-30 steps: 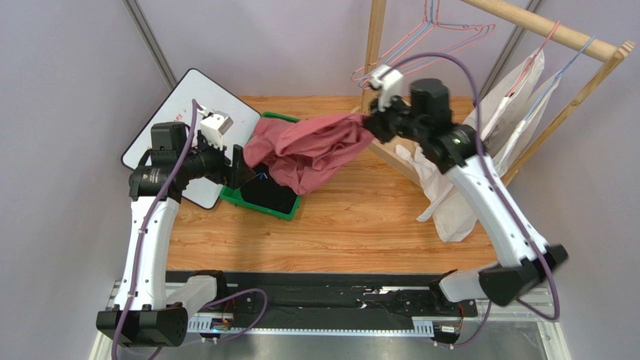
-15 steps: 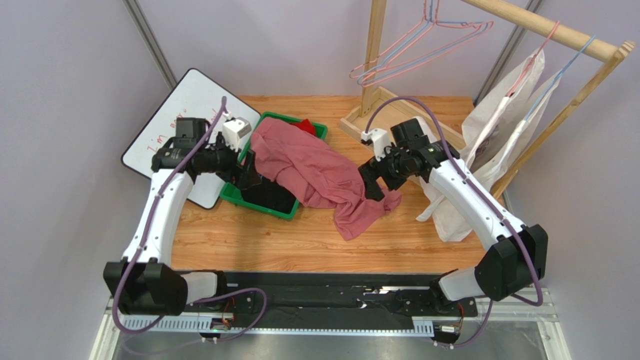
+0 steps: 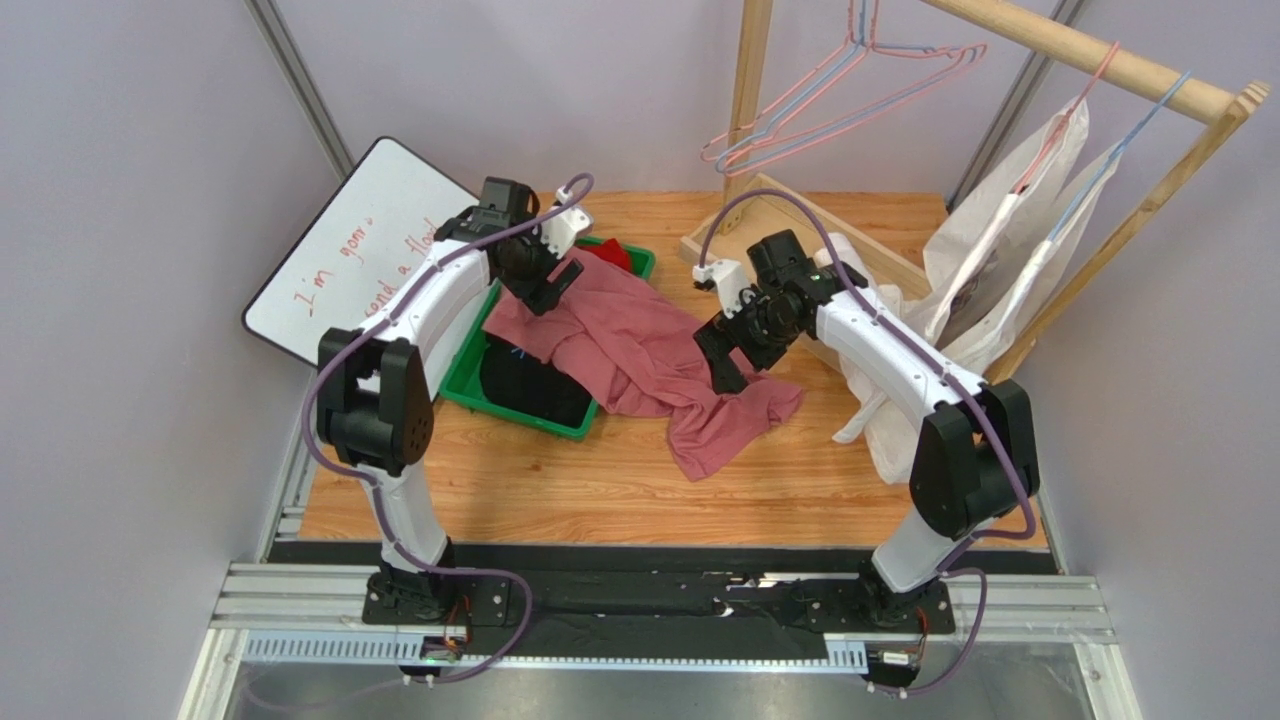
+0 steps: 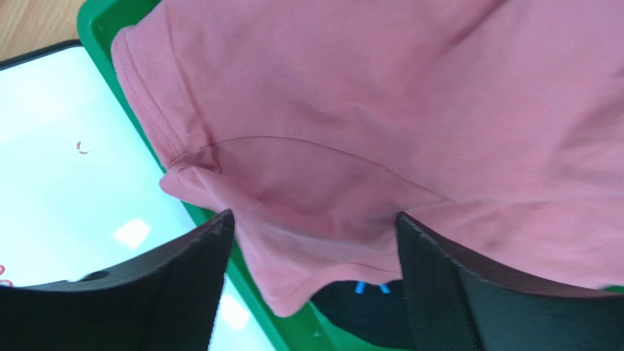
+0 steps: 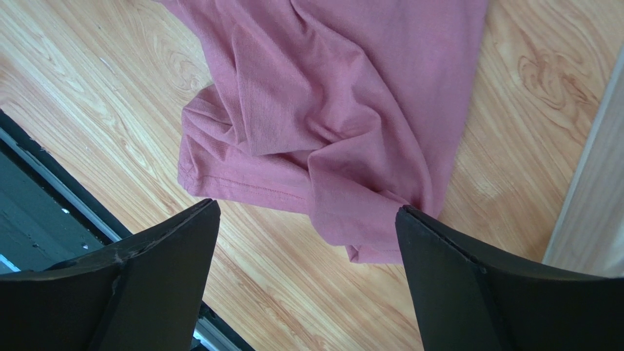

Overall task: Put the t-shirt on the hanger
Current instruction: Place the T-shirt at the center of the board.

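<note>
The t-shirt (image 3: 639, 348) lies crumpled, one end draped over the green tray (image 3: 469, 375) and the black garment (image 3: 538, 393) inside it, the rest spilling onto the wooden table (image 3: 601, 480). The left gripper (image 4: 311, 238) hangs over the tray end, fingers spread wide, gripping nothing. The right gripper (image 5: 306, 219) hovers above the end on the table, also spread and empty. The hanger (image 3: 787, 99) hangs on the wooden rack (image 3: 751, 45), well apart from the shirt

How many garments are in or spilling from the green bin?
3: the t-shirt draped from the bin onto the table, a red garment at the bin's far corner, a black garment underneath. Others may be hidden.
</note>
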Robot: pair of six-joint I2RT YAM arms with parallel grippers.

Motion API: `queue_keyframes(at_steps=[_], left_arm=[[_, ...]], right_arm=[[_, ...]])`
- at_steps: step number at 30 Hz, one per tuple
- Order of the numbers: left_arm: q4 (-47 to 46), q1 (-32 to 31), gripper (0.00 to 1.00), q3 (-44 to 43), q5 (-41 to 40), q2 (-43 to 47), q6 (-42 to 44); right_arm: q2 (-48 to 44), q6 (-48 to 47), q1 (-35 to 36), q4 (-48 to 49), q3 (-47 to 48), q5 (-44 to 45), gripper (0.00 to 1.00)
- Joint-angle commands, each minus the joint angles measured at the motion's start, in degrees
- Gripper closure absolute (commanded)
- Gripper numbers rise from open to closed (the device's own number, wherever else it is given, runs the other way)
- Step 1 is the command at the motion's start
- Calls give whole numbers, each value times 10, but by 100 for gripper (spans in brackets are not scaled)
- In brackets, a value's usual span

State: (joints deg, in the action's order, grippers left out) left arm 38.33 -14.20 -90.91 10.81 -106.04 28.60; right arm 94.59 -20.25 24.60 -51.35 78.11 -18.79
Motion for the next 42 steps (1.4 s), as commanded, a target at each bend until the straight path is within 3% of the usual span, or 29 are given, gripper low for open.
queue_keyframes(at_steps=[1,3,5,6,8,13,21,22,23,24,27,29,33,39,42], left_arm=[[31,2,23,-37,-6,-14,83],[72,2,33,-44,29,-22,92],[112,2,51,-65,53,-32,89],[131,2,75,-73,68,-38,92],[154,2,100,-98,102,-38,78],[170,-21,100,-147,197,7,18],[184,-301,100,-183,277,52,-48],[184,-315,92,-185,282,54,-48],[185,-324,79,-184,292,58,-51],[190,-320,49,-183,293,68,-53],[173,-242,24,-131,335,127,-76],[136,-163,22,-53,374,166,-98],[92,-51,21,51,344,258,-113],[67,78,22,135,338,304,-167],[38,114,22,170,331,332,-206]], right_arm=[[-42,-7,-29,-9,26,-11,6],[-47,-5,-43,-20,28,-14,6],[-55,-8,-66,-35,32,-18,7],[-59,-10,-72,-38,33,-13,7],[-77,-12,-89,-43,33,-11,8],[-108,-25,-111,-73,42,-6,8],[-114,-27,-162,-122,80,-20,7],[-109,-27,-169,-125,82,-23,7],[-107,-28,-170,-129,85,-27,7],[-105,-31,-172,-139,86,-37,7],[-103,-40,-171,-157,79,-79,7],[-109,-43,-170,-157,58,-104,7],[-115,-52,-138,-143,18,-152,9],[-117,-52,18,-35,-38,-134,21],[-94,46,106,72,-70,-108,29]])
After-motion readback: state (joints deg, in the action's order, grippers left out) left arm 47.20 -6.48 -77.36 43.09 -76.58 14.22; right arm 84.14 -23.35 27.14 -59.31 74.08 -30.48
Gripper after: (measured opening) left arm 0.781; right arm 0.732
